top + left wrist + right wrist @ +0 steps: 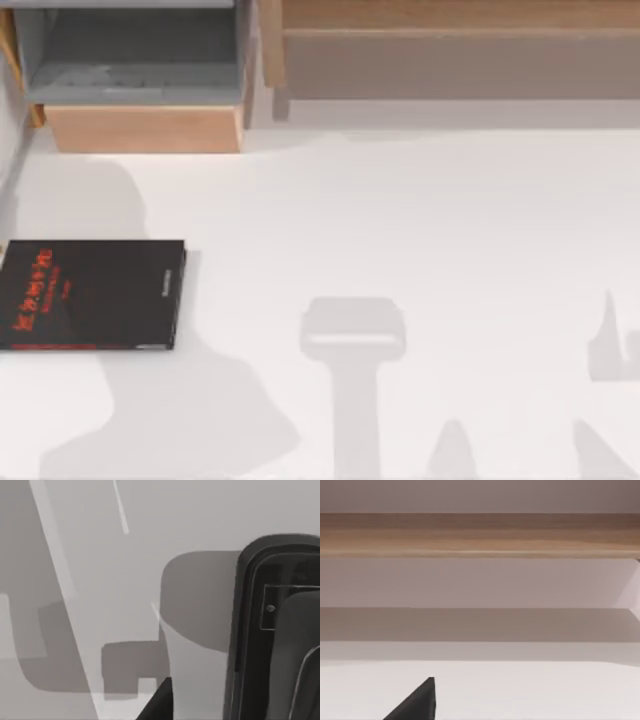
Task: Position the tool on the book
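Note:
The book [92, 295] lies flat at the table's left edge. It is black, with red lettering along its left cover edge. In the left wrist view a large black moulded object [280, 630] with a rounded frame sits very close to the camera, likely the tool. I cannot tell whether it is held. One dark fingertip [159, 702] of the left gripper pokes in beside it over the white table. One dark fingertip [417, 702] of the right gripper shows in the right wrist view, facing the back shelf. Neither fingertip touches the book.
A grey open cabinet on a wooden base [140, 90] stands at the back left. A long wooden shelf [450, 40] runs along the back right. Arm shadows and a T-shaped shadow [352, 340] fall on the white table [400, 220] near its front.

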Robot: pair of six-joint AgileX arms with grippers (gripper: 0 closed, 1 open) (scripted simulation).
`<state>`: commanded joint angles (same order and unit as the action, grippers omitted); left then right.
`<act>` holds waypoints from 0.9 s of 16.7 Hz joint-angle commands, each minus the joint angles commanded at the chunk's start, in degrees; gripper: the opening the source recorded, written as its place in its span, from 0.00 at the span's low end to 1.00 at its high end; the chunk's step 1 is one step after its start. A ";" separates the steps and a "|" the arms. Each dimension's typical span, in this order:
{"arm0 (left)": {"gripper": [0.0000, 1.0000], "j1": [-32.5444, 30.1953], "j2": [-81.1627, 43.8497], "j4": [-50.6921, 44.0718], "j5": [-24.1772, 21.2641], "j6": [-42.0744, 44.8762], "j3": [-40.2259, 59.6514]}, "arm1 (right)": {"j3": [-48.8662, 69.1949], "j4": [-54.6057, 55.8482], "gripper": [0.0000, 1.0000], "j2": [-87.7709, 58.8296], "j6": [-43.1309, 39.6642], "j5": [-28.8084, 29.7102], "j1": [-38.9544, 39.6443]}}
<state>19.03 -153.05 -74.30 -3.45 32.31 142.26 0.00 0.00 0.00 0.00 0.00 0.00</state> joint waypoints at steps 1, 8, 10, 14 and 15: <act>0.40 0.00 0.00 0.00 0.00 0.00 0.00 | 0.00 0.00 1.00 0.00 0.00 0.00 0.00; 0.00 0.00 0.00 0.00 0.00 0.00 0.00 | 0.00 0.00 1.00 0.00 0.00 0.00 0.00; 0.00 0.00 0.00 0.00 0.00 0.00 0.00 | 0.00 0.00 1.00 0.00 0.00 0.00 0.00; 0.00 0.00 0.00 0.00 0.00 0.00 0.00 | 0.00 0.00 1.00 0.00 0.00 0.00 0.00; 0.00 0.14 0.07 0.00 0.02 0.07 -0.01 | 0.00 0.00 1.00 0.00 0.00 0.00 0.00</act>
<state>19.17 -152.97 -74.30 -3.43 32.38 142.25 0.00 0.00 0.00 0.00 0.00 0.00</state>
